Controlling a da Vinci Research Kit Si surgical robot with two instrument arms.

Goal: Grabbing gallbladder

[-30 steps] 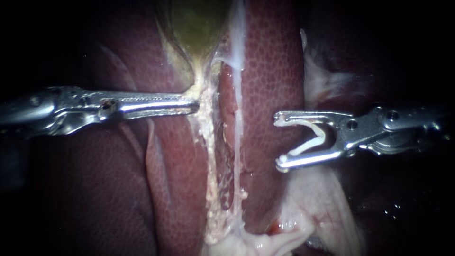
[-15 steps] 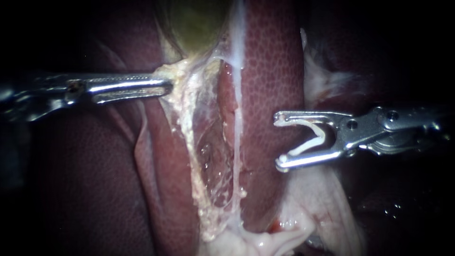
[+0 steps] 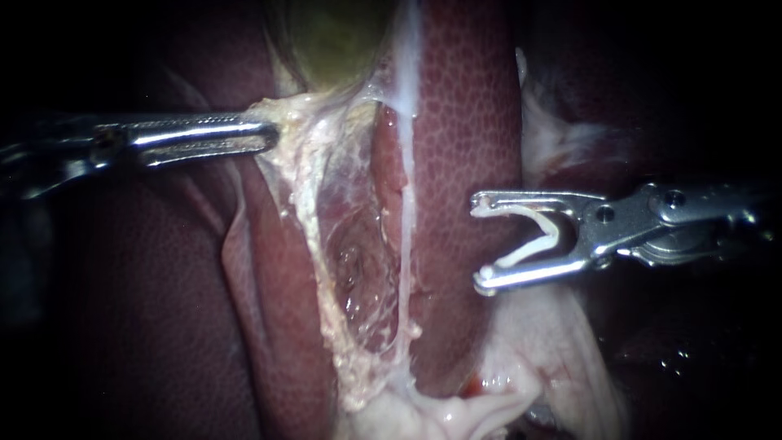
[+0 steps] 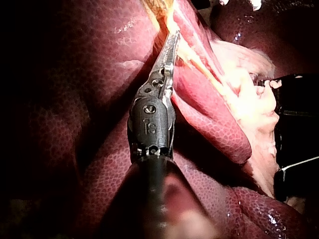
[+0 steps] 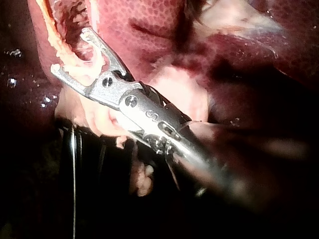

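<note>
Gallbladder sits at 12 o'clock in the endoscope view, greenish-yellow, its top cut off by the edge. Long axis runs 12 to 6, with the narrow end pointing toward 6. From that end a pale yellowish fringe trails down to about 6 o'clock. The fringe's upper corner is pulled out toward 9-10 o'clock, with a thin film spread behind it.

Left instrument comes in from 9 o'clock, shaft about level. Its pincer is clamped flat on that pulled corner of the gallbladder's narrow end. Liver lies on both sides, and a thin pale strand runs 12 to 6 just right of the fringe.

Right instrument is at 3 o'clock, well apart from the gallbladder, tips pointing toward 9. Its pincer stands wide, with a white clip seated inside it and touching both jaws. Pale fatty tissue lies at 5 o'clock below it.

Left wrist view only: left instrument is seen edge-on, its pincer a thin closed line with yellow tissue at its tip. A fold of liver lies beside it.

Right wrist view only: right instrument shows its spread pincer from behind, above pale tissue, with the ragged yellowish fringe ahead of the tips. Touching or not, cannot tell. The left instrument is not visible there.
</note>
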